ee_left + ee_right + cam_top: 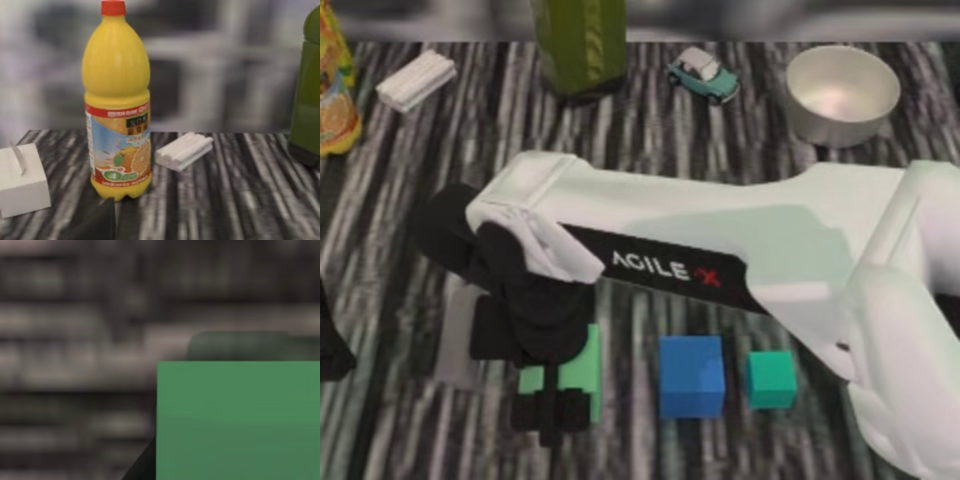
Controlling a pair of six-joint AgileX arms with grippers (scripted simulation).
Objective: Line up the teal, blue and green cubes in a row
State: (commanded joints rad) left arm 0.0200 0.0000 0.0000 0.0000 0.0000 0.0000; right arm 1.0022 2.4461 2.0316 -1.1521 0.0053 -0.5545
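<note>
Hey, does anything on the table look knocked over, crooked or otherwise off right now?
Nothing stands out. The blue cube and teal cube sit flat in a row, squared up. The right gripper holds the green cube. The bowl and olive bottle stand upright.

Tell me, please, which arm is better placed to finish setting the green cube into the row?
The right. Its gripper holds the green cube, left of the blue cube and teal cube. The left arm sits parked over the table's left side.
</note>
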